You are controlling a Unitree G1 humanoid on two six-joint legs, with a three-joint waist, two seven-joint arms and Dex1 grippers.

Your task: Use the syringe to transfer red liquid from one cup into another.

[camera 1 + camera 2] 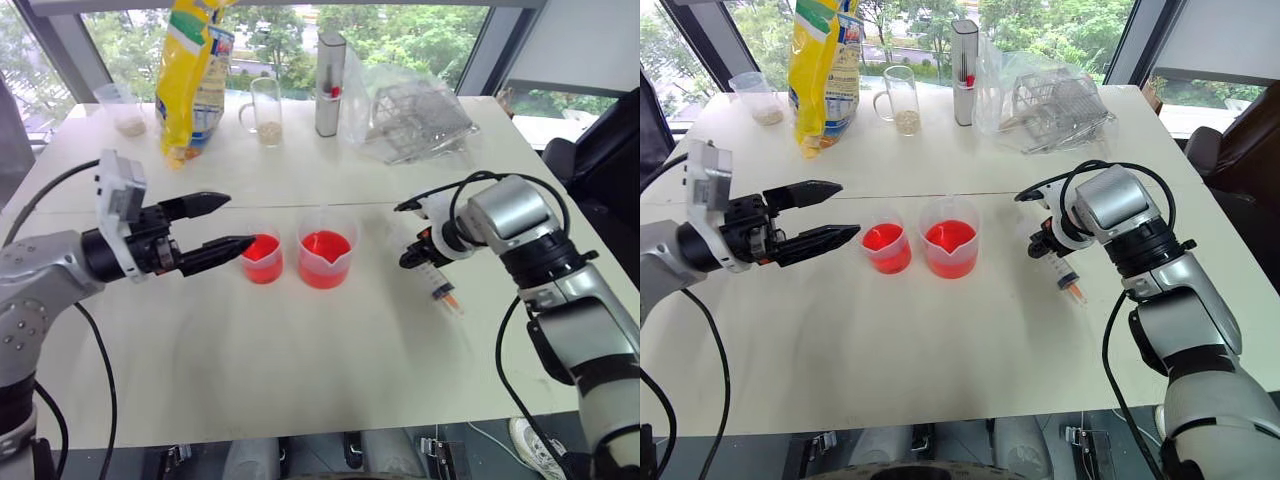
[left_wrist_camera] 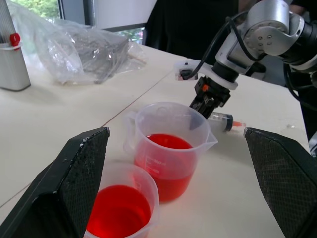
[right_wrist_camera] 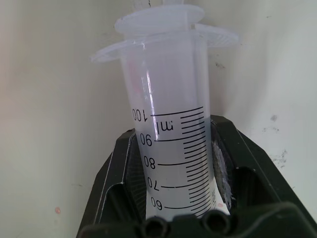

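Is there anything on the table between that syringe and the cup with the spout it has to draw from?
Nothing visible. The right tool is shut on the syringe, which lies on the table to the right of the spouted beaker; between them is bare tabletop.

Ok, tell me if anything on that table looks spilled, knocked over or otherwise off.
Nothing stands out. The beaker and cup stand upright side by side, their red liquid inside, with no spill seen around them. The syringe lies flat on the table, gripped by the right pincer.
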